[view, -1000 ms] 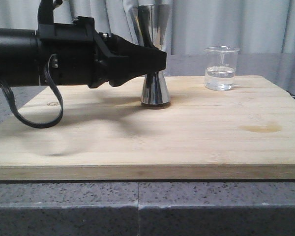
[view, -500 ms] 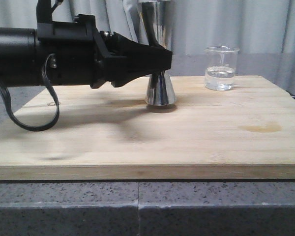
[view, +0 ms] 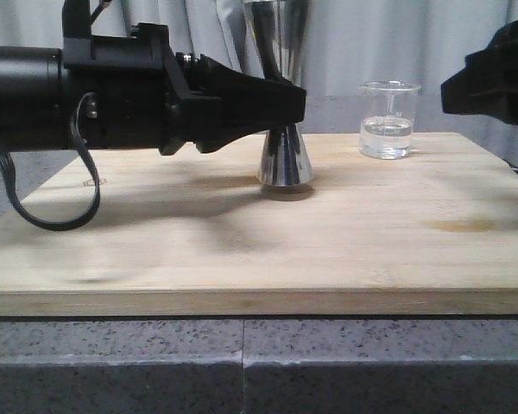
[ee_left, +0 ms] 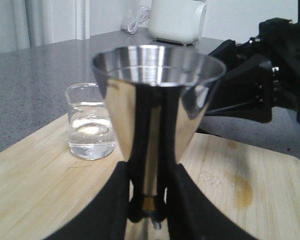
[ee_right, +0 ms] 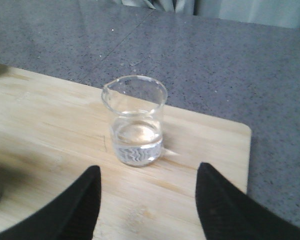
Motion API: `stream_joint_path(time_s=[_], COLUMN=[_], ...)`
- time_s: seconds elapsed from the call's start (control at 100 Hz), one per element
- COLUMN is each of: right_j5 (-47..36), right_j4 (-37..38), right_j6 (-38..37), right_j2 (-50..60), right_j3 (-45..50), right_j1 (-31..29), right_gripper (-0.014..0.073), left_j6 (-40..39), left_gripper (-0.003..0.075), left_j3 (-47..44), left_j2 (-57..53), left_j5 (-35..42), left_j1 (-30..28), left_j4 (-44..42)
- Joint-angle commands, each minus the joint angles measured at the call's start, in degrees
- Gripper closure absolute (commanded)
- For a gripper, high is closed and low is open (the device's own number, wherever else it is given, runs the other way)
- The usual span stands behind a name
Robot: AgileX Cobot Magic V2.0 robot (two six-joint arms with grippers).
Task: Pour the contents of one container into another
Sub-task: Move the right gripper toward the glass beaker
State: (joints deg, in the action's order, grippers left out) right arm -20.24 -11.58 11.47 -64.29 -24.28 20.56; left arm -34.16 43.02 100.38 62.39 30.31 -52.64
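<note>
Steel catches the eye first: the tall shiny hourglass-shaped steel jigger (view: 284,129) stands upright, its base lifted just clear of the pale wooden board (view: 242,250) with a dark shadow right beneath it. The black left arm reaches in level from the left side of the table, and its left gripper (view: 281,105) is clamped on the jigger's narrow waist. In the left wrist view the two black fingers (ee_left: 112,200) press against either side of the waist, where a thin gold band shows, and the wide upper cup (ee_left: 158,95) opens toward the camera.

To the right, near the far edge of the board, sits the small clear glass beaker (view: 388,119) with a pour lip, roughly half full of clear liquid. It stands well apart from the jigger and nothing touches it.

The black right arm enters from the right edge, held above board level, its right gripper (ee_right: 147,200) spread wide. In the right wrist view its two finger pads (ee_right: 82,202) sit either side of the beaker (ee_right: 136,120) but short of it, holding nothing. A brownish stain (view: 456,226) marks the board's right part.
</note>
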Motion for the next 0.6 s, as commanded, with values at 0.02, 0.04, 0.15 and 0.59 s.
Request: stream_joint_path(time_s=[0.02,0.04,0.15,0.59], right_j5=[-8.83,-9.47,-13.42,-23.43], right_j4=[0.19,0.19,0.19,0.19], right_j6=[0.62,0.62,0.47,-0.81], right_j2=[-2.71,-3.35,-6.57,-13.93], right_j3=[-1.24,-1.24,-1.24,-1.24], right_j1=[1.28,1.44,2.51,2.76], right_gripper=[0.0237,0.0237,0.0236,0.0128], left_j6=[-1.23,-1.23,-1.23,-1.37], left_gripper=[0.0739,0.0739,0.0739,0.0739], left_j3=[1.54,1.54,1.54,1.54], left_j2=[-3.34,-3.49,-3.80,-3.84], left_j5=[5.02,5.02,5.02,5.02], left_j1=[-0.02,-0.02,-0.02,-0.02], left_j4=[1.57,1.45,1.33,0.45])
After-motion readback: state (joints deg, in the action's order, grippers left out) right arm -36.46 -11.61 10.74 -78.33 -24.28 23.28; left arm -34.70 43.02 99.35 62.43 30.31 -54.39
